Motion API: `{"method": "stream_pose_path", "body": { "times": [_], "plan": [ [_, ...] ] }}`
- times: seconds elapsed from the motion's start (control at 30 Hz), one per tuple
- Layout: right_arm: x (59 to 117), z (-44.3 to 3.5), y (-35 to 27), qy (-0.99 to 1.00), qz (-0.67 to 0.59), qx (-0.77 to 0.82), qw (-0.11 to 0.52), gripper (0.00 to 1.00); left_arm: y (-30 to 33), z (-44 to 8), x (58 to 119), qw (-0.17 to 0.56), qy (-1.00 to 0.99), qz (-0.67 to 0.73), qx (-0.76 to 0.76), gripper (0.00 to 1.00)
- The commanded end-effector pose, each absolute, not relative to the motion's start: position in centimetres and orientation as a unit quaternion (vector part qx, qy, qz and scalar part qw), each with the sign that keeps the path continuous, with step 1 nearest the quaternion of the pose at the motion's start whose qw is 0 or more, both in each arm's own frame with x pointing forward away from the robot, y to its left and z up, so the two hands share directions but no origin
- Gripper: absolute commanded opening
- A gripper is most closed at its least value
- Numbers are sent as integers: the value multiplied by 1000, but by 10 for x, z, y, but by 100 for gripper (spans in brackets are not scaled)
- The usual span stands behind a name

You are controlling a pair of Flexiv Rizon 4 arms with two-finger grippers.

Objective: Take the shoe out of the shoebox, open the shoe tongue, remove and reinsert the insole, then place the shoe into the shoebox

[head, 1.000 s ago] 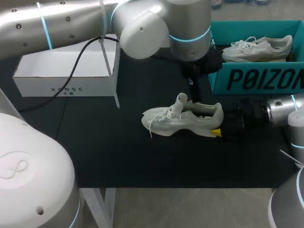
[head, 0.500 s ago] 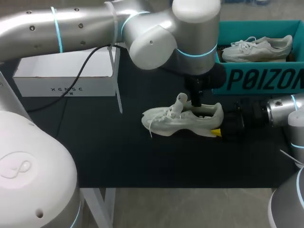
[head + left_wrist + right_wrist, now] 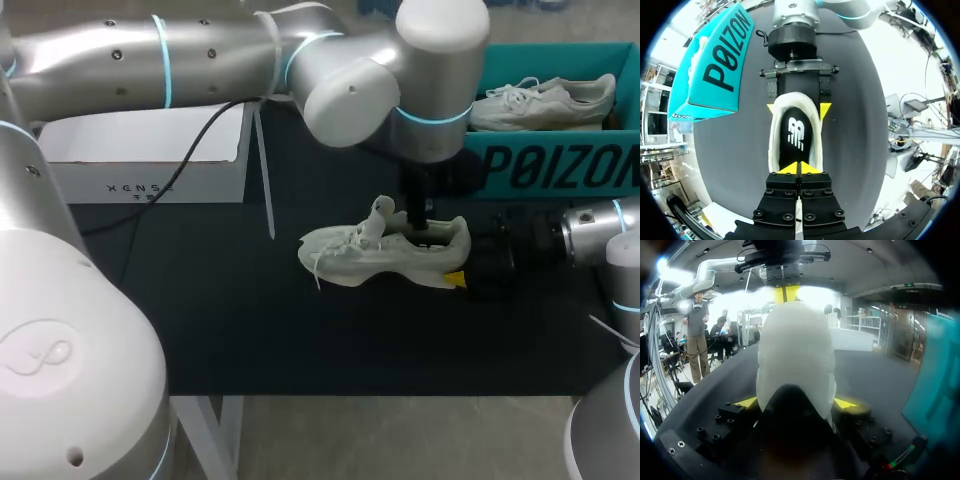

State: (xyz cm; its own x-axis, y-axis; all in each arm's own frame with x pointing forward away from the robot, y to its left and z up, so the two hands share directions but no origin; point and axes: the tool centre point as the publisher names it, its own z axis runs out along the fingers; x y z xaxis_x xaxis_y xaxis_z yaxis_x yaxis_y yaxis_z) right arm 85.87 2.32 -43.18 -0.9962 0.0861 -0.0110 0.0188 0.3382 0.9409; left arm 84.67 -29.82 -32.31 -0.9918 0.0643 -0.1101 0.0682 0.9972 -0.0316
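The shoe (image 3: pixel 385 250) stands upright on the black table (image 3: pixel 250 320), just in front of the teal shoebox (image 3: pixel 560 170). The right gripper (image 3: pixel 798 106) clamps its heel, one yellow tip on each side, at the end nearest to the shoebox. The left gripper (image 3: pixel 800 169) hangs over the shoe opening, tips pressed together with nothing visible between them. The insole (image 3: pixel 796 137) is probably thin, light and bendable, so I would pinch its heel edge.
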Motion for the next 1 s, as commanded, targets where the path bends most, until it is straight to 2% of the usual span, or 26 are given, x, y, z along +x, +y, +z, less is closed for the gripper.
{"method": "stream_pose_path", "body": {
  "times": [0.03,0.47,0.93,0.97,1.0],
  "plan": [
    [859,-435,25,818,573,33,30,0,-302,-334,848,47,998,-11,39,0],
    [859,-435,25,818,573,33,30,0,-300,-367,830,24,998,6,58,0],
    [859,-435,25,818,573,33,30,0,-297,-379,830,15,998,15,61,0],
    [859,-435,25,818,573,33,30,0,-297,-379,830,15,998,16,62,4],
    [859,-435,25,818,573,33,30,0,-297,-380,830,15,998,16,64,12]
  ]
}}
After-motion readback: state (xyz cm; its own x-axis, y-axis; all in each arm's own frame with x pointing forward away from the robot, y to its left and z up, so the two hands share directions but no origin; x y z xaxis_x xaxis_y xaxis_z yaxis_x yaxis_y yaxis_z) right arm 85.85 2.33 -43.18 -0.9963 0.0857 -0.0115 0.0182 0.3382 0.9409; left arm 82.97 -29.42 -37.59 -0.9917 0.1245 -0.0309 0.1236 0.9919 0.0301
